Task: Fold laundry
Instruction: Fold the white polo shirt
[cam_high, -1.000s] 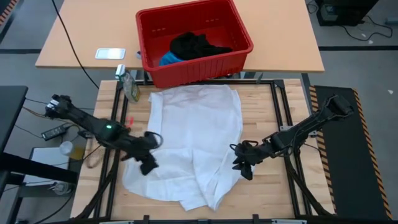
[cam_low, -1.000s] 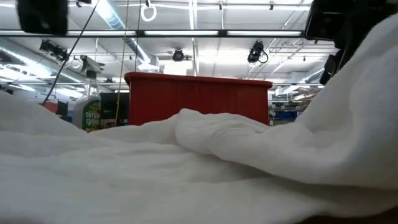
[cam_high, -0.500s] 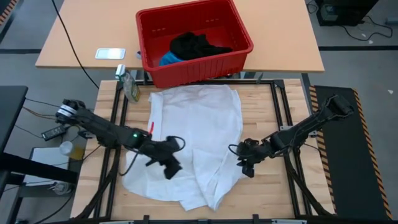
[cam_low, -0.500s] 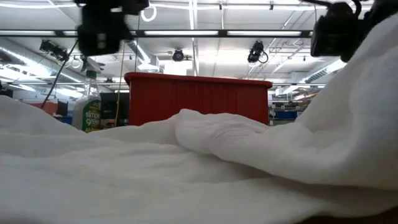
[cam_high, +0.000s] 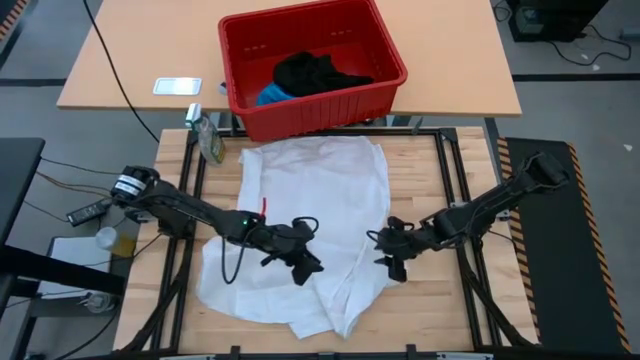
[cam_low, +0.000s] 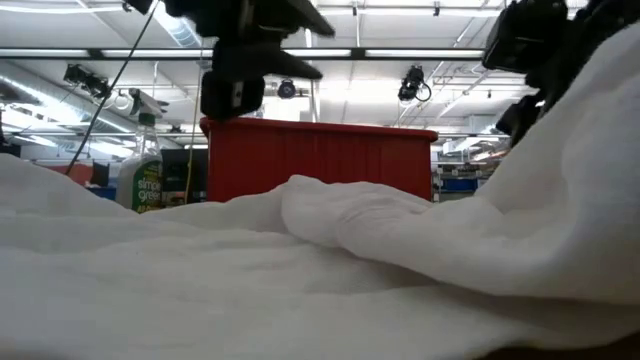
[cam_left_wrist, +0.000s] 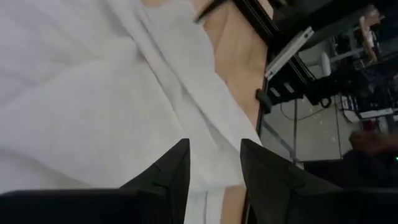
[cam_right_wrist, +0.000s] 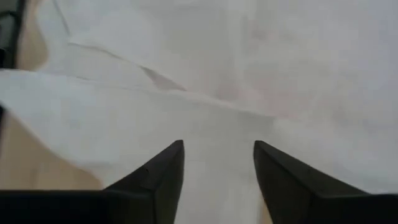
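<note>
From above, you have the white garment (cam_high: 310, 230) spread across the middle of the table (cam_high: 420, 310), its far hem near the red basket (cam_high: 310, 60), where the black garment (cam_high: 310, 72) and the blue one (cam_high: 270, 95) wait. Your left gripper (cam_high: 305, 268) hangs over the cloth's middle; your right gripper (cam_high: 392, 250) sits at its right edge. At table height, both hover above the cloth. Each wrist view shows that gripper's jaws parted, with cloth beyond them and nothing pinched. I judge you are setting up the first fold: next, lower both, pinch an edge, and carry it across together.
</note>
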